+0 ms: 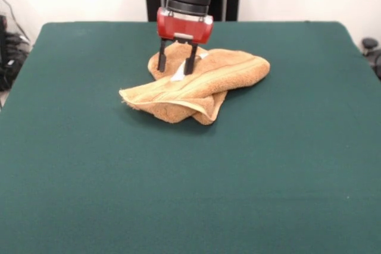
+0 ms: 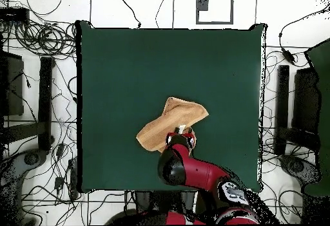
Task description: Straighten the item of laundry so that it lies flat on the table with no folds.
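Observation:
The orange-tan terry towel [image 1: 202,84] lies crumpled and folded over itself on the dark green table [image 1: 190,176], toward the robot's side. A woven band runs along its folded front flap and a small white tag [image 1: 178,75] shows near the gripper. My gripper [image 1: 175,69] comes down from above with its two black fingers [image 1: 162,57] open, their tips set on the towel's far left part, either side of the tag. In the overhead view the towel [image 2: 173,124] lies just above the red arm, whose gripper [image 2: 180,135] covers its lower edge.
Wide green table surface [image 2: 129,62] surrounds the towel on all sides. Cables and dark equipment [image 2: 38,94] lie on the floor beyond the table's edges.

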Tool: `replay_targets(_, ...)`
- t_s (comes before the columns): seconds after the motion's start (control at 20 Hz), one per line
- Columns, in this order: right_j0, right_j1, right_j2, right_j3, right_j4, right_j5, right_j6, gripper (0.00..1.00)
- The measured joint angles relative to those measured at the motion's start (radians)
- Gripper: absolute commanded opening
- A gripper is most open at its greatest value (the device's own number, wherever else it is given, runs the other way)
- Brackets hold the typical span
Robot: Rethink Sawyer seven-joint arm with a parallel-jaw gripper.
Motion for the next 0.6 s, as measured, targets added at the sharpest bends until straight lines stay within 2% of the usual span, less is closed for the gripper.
replay_targets(0.6,0.006,-0.007,0.0,0.007,0.0,-0.014,0.0,1.0)
